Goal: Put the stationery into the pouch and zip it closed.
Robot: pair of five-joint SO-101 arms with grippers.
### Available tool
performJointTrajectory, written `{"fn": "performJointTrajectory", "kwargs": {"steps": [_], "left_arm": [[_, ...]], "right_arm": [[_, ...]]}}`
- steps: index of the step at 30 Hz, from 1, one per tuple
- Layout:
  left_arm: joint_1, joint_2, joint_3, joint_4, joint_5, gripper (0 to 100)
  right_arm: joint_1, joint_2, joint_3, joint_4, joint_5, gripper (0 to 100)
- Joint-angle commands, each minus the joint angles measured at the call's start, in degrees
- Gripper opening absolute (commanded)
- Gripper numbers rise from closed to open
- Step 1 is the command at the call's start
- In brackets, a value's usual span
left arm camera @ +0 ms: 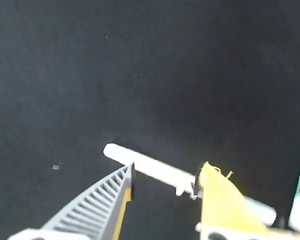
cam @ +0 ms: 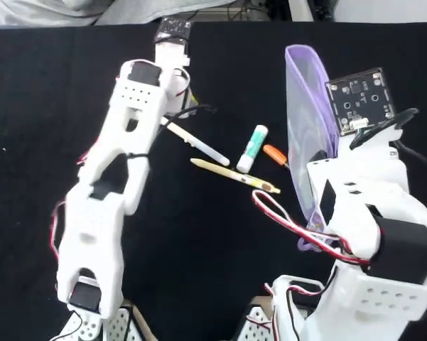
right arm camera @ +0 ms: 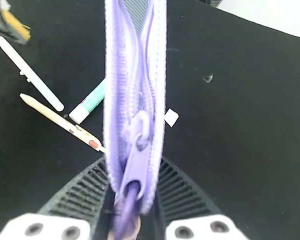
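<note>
High view overhead; both wrist views close, downward, sharing the white pen (left arm camera: pixel 159 170) (right arm camera: pixel 30 75).

One purple pouch (cam: pixel 305 92), one white pen (cam: pixel 202 148), one yellow pencil (cam: pixel 234 175), one glue stick (cam: pixel 252 148), one orange item (cam: pixel 274 154).

Black table (cam: pixel 35 92), loose stationery near the middle.

Flat on the dark surface: a white pen (cam: pixel 199 145) set at a slant and, just beside it toward the near edge, a yellow pencil (cam: pixel 234 175) at much the same angle, the two close but apart. Next along, a glue stick (cam: pixel 251 149) with a green body and white ends, one end near the pencil. Just beyond the glue stick, away from the pen, a short orange screwdriver (cam: pixel 274 153). Off on its own, a small white scrap (right arm camera: pixel 171 117), apart from the rest.
</note>
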Motion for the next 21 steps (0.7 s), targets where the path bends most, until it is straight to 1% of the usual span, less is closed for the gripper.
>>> {"fn": "performJointTrajectory", "kwargs": {"steps": [1, 4, 6, 8, 10, 12, 15, 21], "left_arm": [[0.3, 6.9, -11.7, 1.2, 16.0, 22], [0.4, 12.6, -18.9, 4.9, 29.3, 22], [0.4, 15.5, -24.6, 9.0, 37.8, 22], [0.4, 17.9, -29.1, 12.7, 44.7, 22], [0.6, 20.6, -32.8, 15.5, 49.4, 22], [0.7, 23.3, -35.6, 16.4, 52.7, 22], [0.5, 27.3, -39.4, 15.6, 56.9, 22], [0.7, 34.6, -43.9, 13.6, 57.6, 22]], "right_arm": [[0.7, -0.6, 0.9, 1.4, 0.5, 1.1], [0.6, -0.8, 1.4, 1.4, 0.5, 1.1], [0.6, -0.8, 1.5, 1.4, 0.5, 1.1], [0.6, -0.8, 1.5, 1.5, 0.5, 1.1], [0.5, -0.8, 1.6, 1.5, 0.5, 1.1], [0.5, -0.8, 1.7, 1.5, 0.3, 1.1], [0.5, -0.9, 3.6, 1.5, 0.4, 1.1], [0.4, -0.9, 6.5, 1.3, 0.6, 1.1]]}}
